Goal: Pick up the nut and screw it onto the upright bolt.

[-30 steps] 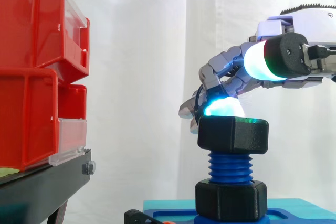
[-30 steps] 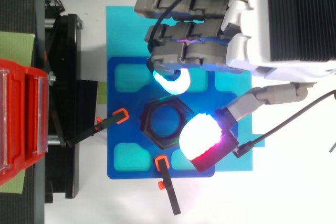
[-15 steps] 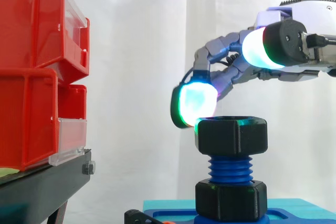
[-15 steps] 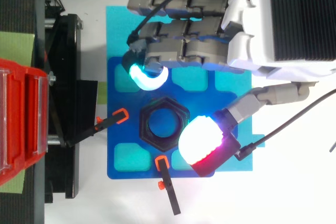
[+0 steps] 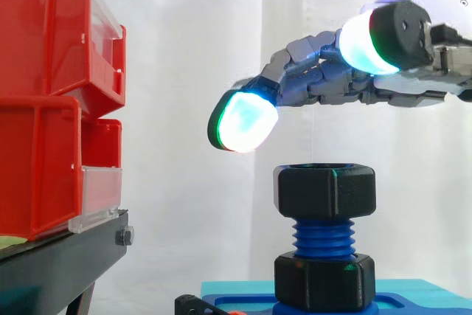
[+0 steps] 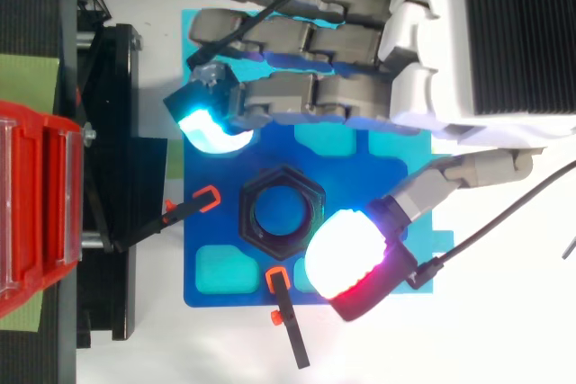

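The hand (image 6: 468, 38) hangs just above the work, fingers stretched nearly straight and holding nothing, likely poised to close round the black hex nut (image 5: 325, 189) for a turn. The blue base plate (image 6: 200, 233) keeps the blue threaded bolt (image 5: 322, 240) upright. The black hex nut sits on its top threads, above a second nut (image 5: 324, 279) at the foot.

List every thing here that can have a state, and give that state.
hand: open, fingers stretched out above the nut, not touching it.
nut: level on the top of the bolt, free of the hand.
bolt: upright in the blue base, threads bare between the two nuts.
lower nut: down at the bolt's foot.
red bins: stacked on the black stand.
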